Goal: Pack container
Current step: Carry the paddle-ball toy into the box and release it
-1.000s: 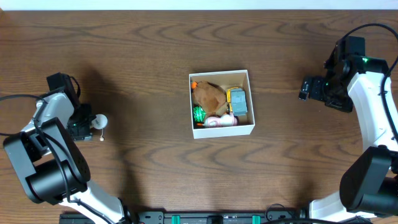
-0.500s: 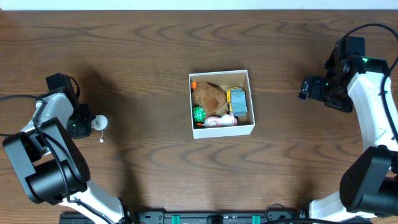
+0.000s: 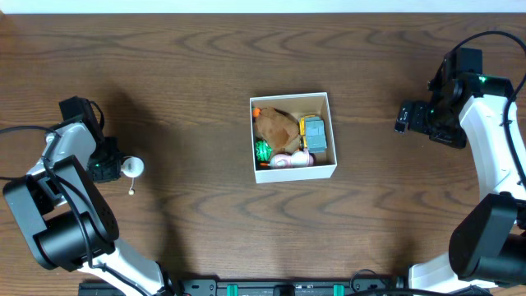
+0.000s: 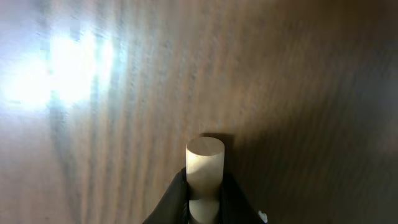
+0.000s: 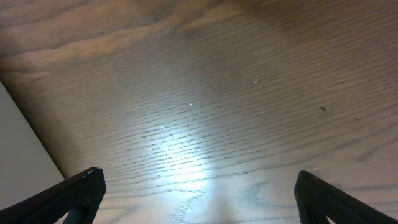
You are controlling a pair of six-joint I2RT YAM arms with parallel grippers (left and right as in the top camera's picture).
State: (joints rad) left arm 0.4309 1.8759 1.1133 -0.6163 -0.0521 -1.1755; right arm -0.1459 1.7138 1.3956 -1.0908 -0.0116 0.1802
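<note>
The container (image 3: 296, 173), a square white box, sits mid-table and holds a brown plush (image 3: 275, 125), a grey and yellow toy (image 3: 313, 133), a green piece (image 3: 262, 149) and a pink and white toy (image 3: 289, 159). Far to its left, my left gripper (image 3: 117, 167) is shut on a small cream cylindrical toy (image 3: 132, 167). In the left wrist view the cream toy (image 4: 204, 163) sticks out from between the black fingers (image 4: 176, 198) of that gripper (image 4: 204, 190), just above the wood. My right gripper (image 3: 403, 117) hovers right of the container, open and empty (image 5: 202, 190).
A tiny pale bit (image 3: 131, 191) shows just below the cream toy, perhaps hanging from it. A pale flat surface (image 5: 18, 158) fills the left edge of the right wrist view. Dark wood tabletop (image 3: 189, 90) surrounds the container.
The left gripper's fingers have shut on the cream toy, which shifted slightly toward the table's front. The right arm has not moved.
</note>
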